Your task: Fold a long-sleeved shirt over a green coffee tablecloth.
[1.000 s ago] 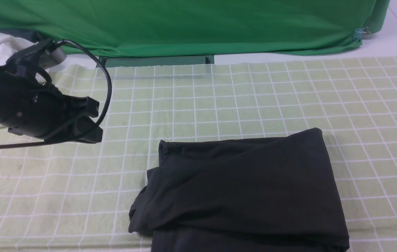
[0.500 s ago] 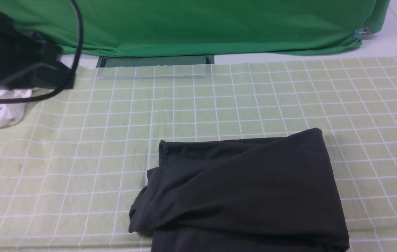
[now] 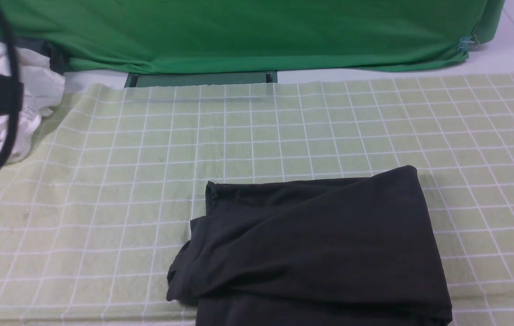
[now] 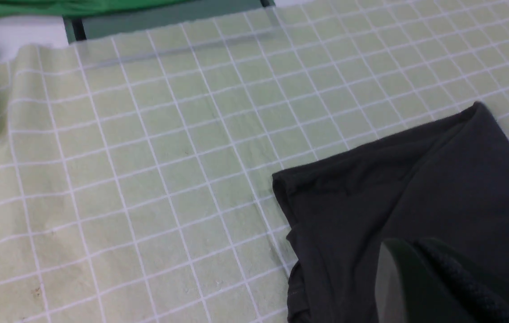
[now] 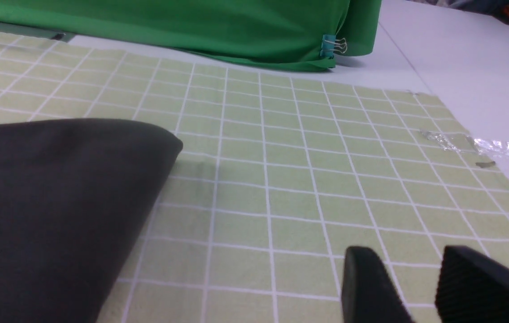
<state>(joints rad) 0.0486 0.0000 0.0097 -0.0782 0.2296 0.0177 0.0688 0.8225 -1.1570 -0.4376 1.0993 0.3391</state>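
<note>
Long-sleeved shirt [image 3: 315, 249] folded on green coffee tablecloth [image 3: 284, 131]; left gripper [image 4: 420, 260] high up, far to the left of it, jaws together; right gripper [image 5: 420, 278] beside it, jaws apart, empty.

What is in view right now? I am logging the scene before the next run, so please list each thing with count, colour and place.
folded black knit long-sleeved shirt: one, black, near middle of the cloth, towards the right.
pale yellow-green tablecloth with white grid: one, spread under the shirt.
plain deep green fabric: one, draped along the far edge.
crumpled white garment: one, far left corner.
teal binder clip: one, on the green fabric's right end.
clear tape: one patch, at the tablecloth's right edge.
left claw: black, shut, high up, far to the left of the shirt, holding nothing.
right claw: black, jaws apart, empty, over bare tablecloth right of the shirt.
</note>
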